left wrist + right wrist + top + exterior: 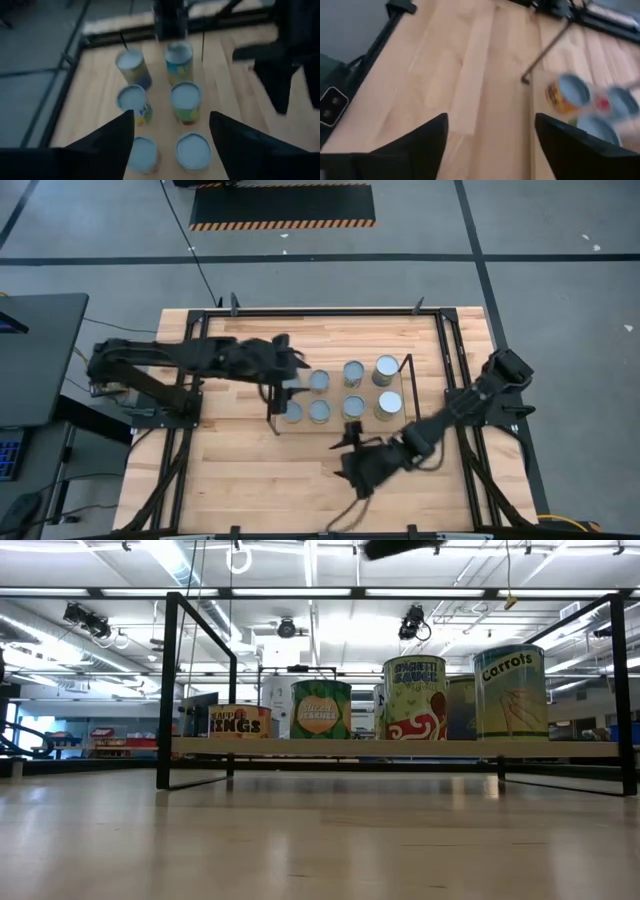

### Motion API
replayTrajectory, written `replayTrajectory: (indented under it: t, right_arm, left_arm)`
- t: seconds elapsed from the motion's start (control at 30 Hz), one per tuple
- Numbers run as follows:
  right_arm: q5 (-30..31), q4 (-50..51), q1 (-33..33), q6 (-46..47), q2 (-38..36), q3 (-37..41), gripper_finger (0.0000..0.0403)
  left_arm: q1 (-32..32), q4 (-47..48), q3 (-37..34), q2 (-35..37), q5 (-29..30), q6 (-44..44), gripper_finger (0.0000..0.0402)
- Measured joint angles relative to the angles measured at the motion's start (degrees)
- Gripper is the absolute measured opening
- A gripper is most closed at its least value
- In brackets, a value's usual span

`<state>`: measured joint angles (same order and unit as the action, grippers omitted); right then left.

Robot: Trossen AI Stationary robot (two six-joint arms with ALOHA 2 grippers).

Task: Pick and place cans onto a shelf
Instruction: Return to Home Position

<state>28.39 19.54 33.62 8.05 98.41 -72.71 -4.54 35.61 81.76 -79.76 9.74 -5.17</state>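
high view / shelf: the shelf [337,391] sits around the middle of the counter [230,470].
high view / cans: the cans [353,406] stand on the shelf in two close rows. Eight silvery tops show; the one under the left claw is partly hidden.
high view / left claw: the left claw [292,375] hangs over the shelf's left end.
high view / right claw: the right claw [347,465] is over bare counter, between the shelf and the counter's near edge.
low view / cans: all upright on the board. The low pineapple rings can [240,721] is at the left end and the taller carrots can [511,692] at the right.
left wrist view / left claw: fingers spread wide and empty, six tops below.
right wrist view / right claw: fingers apart, holding nothing, with the shelf corner off to one side.
handling: likely rigid and fairly heavy if full. The paper labels are probably a bit slick.
hold: across the side wall at mid-height, from above. Tight spacing leaves little finger room.
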Motion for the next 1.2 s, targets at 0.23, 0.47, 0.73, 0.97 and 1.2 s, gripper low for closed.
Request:
replayTrajectory:
  t: [0.23,0.47,0.73,0.97,1.2]
  right_arm:
    - [-11.0,-4.4,-11.1,-13.4,-0.1,0.6,0.0198]
    - [-27.8,-6.4,-21.1,-20.7,-0.2,0.6,0.0124]
    - [-38.5,-7.7,-30.8,-24.3,-3.6,1.6,0.0070]
    - [-39.3,-25.8,-36.8,-22.4,-17.9,17.1,0.0043]
    - [-25.3,-30.2,-39.5,-14.5,-38.8,34.0,0.0034]
  left_arm:
    - [2.4,-18.3,-18.6,12.9,0.1,-1.5,0.0215]
    - [5.1,-36.2,-39.4,26.4,2.3,-1.5,0.0181]
    - [6.6,-39.0,-47.7,37.3,12.2,-1.6,0.0172]
    - [6.7,-38.4,-47.7,38.6,15.8,-1.6,0.0172]
    - [7.0,-34.7,-47.7,38.8,15.9,0.1,0.0172]
